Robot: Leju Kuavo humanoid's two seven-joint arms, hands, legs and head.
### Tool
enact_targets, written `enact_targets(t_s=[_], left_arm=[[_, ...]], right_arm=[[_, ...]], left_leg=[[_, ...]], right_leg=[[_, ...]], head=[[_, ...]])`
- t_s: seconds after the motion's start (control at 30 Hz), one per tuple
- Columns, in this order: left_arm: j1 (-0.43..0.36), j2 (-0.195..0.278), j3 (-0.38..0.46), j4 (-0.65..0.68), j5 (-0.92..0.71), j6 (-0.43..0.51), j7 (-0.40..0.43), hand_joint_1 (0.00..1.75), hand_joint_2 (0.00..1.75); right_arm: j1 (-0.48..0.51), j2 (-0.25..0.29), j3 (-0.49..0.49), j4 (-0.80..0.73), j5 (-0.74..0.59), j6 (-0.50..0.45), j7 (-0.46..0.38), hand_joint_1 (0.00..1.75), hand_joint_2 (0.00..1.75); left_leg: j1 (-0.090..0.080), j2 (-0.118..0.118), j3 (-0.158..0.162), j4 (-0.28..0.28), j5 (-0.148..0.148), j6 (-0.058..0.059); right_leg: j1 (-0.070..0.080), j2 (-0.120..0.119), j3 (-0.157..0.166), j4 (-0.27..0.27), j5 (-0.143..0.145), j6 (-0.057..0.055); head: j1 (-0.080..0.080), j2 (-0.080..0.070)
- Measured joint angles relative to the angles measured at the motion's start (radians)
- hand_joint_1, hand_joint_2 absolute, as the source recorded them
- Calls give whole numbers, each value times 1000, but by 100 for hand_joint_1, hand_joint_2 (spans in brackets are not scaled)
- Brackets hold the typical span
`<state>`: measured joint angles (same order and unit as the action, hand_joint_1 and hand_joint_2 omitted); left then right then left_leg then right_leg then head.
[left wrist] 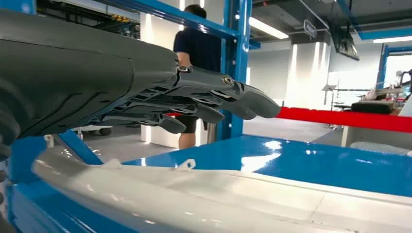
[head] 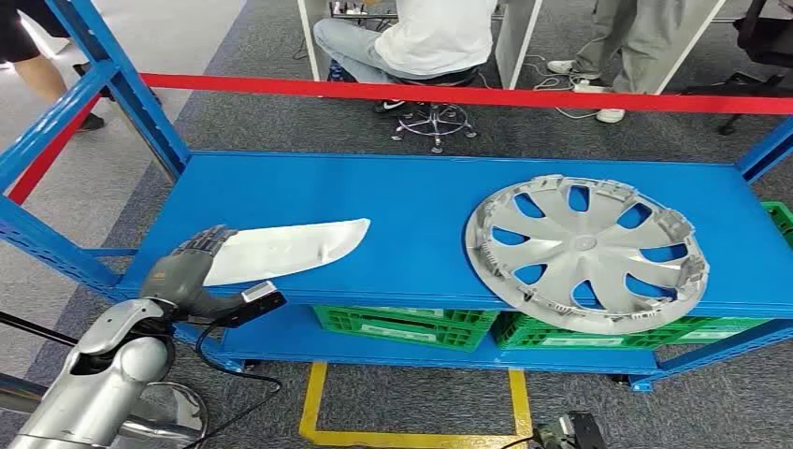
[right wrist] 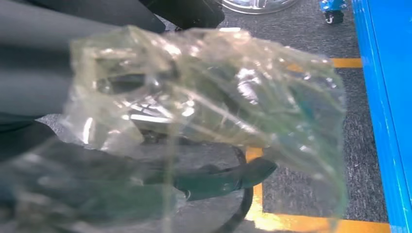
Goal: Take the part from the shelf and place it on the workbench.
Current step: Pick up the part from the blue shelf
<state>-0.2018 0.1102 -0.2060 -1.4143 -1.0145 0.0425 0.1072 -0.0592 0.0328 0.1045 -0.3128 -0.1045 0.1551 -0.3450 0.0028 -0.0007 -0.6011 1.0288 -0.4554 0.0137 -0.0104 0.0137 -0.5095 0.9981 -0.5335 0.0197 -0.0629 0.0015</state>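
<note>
Crinkled clear plastic film [right wrist: 209,111] right in front of the right wrist camera, blurring the right hand [right wrist: 214,177] behind it; dark fingers visible through the wrap, but whether spread or curled cannot be told. Beyond that hand, grey carpet and yellow floor tape [right wrist: 301,223], with the blue shelf edge alongside. Over on the other side, left hand [head: 192,267] at the near left corner of the blue shelf [head: 411,215], fingers [left wrist: 243,99] stretched out flat and close together above the near end of the white part [head: 281,251], thumb lower at the shelf's front edge; contact with the part not clear from the left wrist view, nothing plainly clasped. White part lying flat on the shelf top, a long curved panel tapering away from the hand, its near end under the fingers and close to the shelf's front lip. Bare blue surface past the part's tip and behind it. Well apart from the hand, a silver wheel cover [head: 587,251] overhanging the front edge. Beneath, green crates [head: 411,327] on the lower level, contents not discernible. Farther off, a red barrier tape [head: 486,95], a seated person [head: 421,42] and another standing.
</note>
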Motion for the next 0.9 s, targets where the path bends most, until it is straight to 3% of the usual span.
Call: enact_targets(t_s=[0.3, 0.33, 0.43, 0.47, 0.53, 0.9], left_arm=[[-37, -4, -15, 63, -2, 0, -3, 0, 175], [-39, -4, -16, 68, -2, 0, -5, 24, 175], [-49, -4, -23, 83, -2, -1, -17, 147, 175], [-53, -4, -26, 89, -2, -1, -21, 167, 175], [-61, -4, -33, 100, 1, -1, -28, 175, 175], [-65, -5, -46, 126, 63, -6, -77, 175, 175]], right_arm=[[-4, 0, 0, 0, 3, -1, 2, 0, 0], [-4, 0, 0, 0, 4, 0, 2, 0, 0], [-5, 0, 0, 0, 5, 0, 4, 0, 0], [-6, 0, 0, 0, 6, 0, 4, 0, 0], [-7, 0, 0, 0, 6, 0, 6, 0, 0], [-8, 0, 0, 0, 11, -8, 10, 0, 0]], left_leg=[[0, 0, 0, 0, 0, 0], [0, 0, 0, 0, 0, 0], [0, 0, 0, 0, 0, 0], [0, 0, 0, 0, 0, 0], [0, 0, 0, 0, 0, 0], [0, 0, 0, 0, 0, 0]], right_leg=[[0, 0, 0, 0, 0, 0], [0, 0, 0, 0, 0, 0], [0, 0, 0, 0, 0, 0], [0, 0, 0, 0, 0, 0], [0, 0, 0, 0, 0, 0], [0, 0, 0, 0, 0, 0]], head=[[0, 0], [0, 0], [0, 0], [0, 0], [0, 0], [0, 0]])
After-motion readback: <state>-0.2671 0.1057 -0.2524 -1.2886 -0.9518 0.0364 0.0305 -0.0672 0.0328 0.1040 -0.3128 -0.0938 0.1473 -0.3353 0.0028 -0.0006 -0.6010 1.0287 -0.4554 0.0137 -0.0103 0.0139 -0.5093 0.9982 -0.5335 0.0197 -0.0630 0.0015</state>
